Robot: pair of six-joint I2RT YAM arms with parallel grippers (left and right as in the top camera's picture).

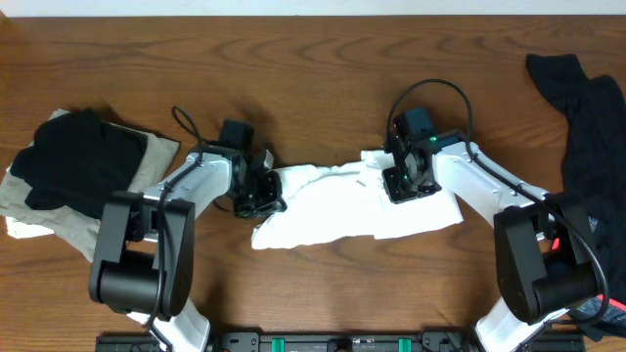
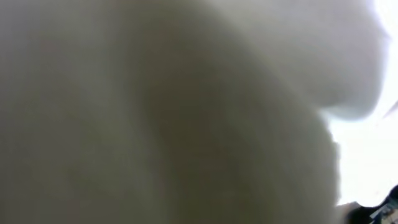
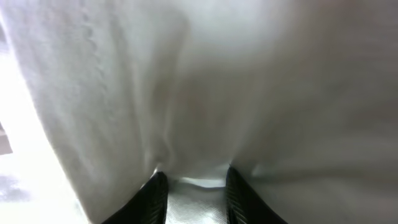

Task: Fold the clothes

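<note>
White shirt (image 1: 333,220) is lying bunched up on the table (image 1: 313,78). Left end effector (image 1: 259,196) is clamping its left edge, right end effector (image 1: 403,186) is resting part open on it near its right end. I'm thinking the left alone should be moving the cloth to fold it, the right moving away

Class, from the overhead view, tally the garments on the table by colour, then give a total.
White T-shirt: 1
Black garments: 2
Beige garment: 1
Total: 4
A white sliver under the beige one is unclear, so not counted.
</note>
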